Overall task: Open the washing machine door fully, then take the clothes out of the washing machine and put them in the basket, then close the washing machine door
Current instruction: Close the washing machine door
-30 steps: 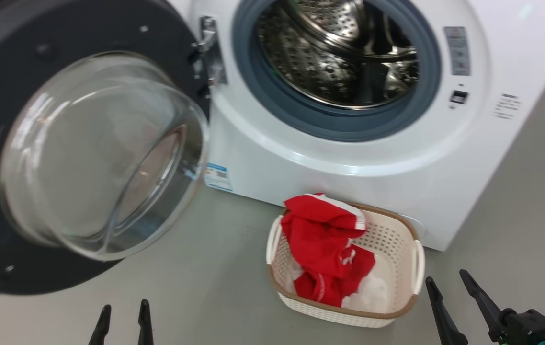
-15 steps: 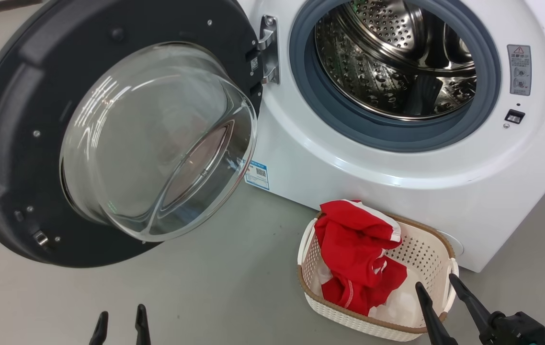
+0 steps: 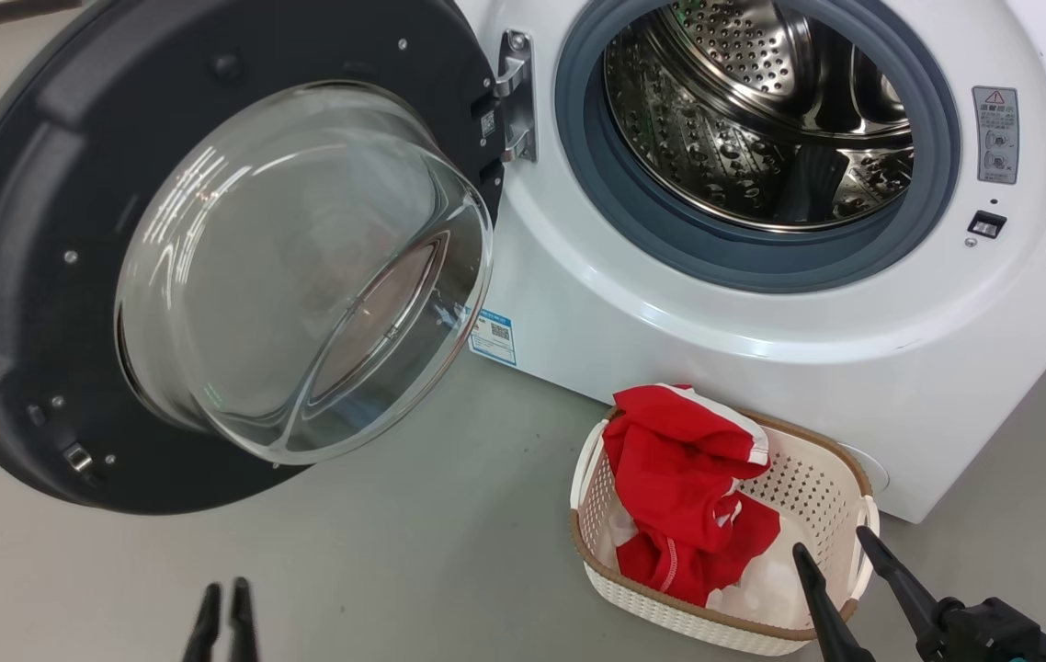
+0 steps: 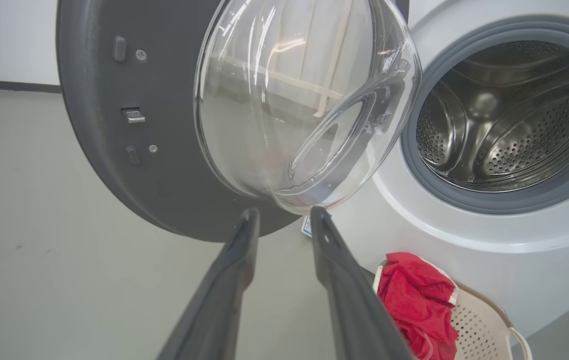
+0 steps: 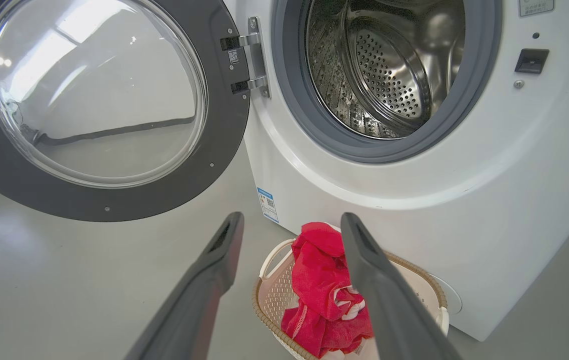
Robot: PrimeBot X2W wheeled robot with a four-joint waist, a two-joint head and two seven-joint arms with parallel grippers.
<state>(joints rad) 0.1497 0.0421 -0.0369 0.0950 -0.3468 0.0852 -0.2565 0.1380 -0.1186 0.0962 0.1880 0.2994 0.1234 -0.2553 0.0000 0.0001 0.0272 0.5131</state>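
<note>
Left claw: my left gripper [image 3: 225,586] sits low over the floor [image 3: 394,552] below the door, its fingers a narrow gap apart with nothing between them.
Right claw: my right gripper [image 3: 829,541] is spread wide and empty, its tips over the basket's near right rim.
Door: the washing machine door [image 3: 27,230] is swung wide to the left, with the glass bowl facing me.
Machine: on the washing machine [image 3: 670,349] the port is uncovered and I see the steel drum [image 3: 744,110].
Clothes: the red clothes [image 3: 679,469] are heaped in the basket [image 3: 808,478], with a white piece under them.
Basket: it is on the floor just in front of the machine.
</note>
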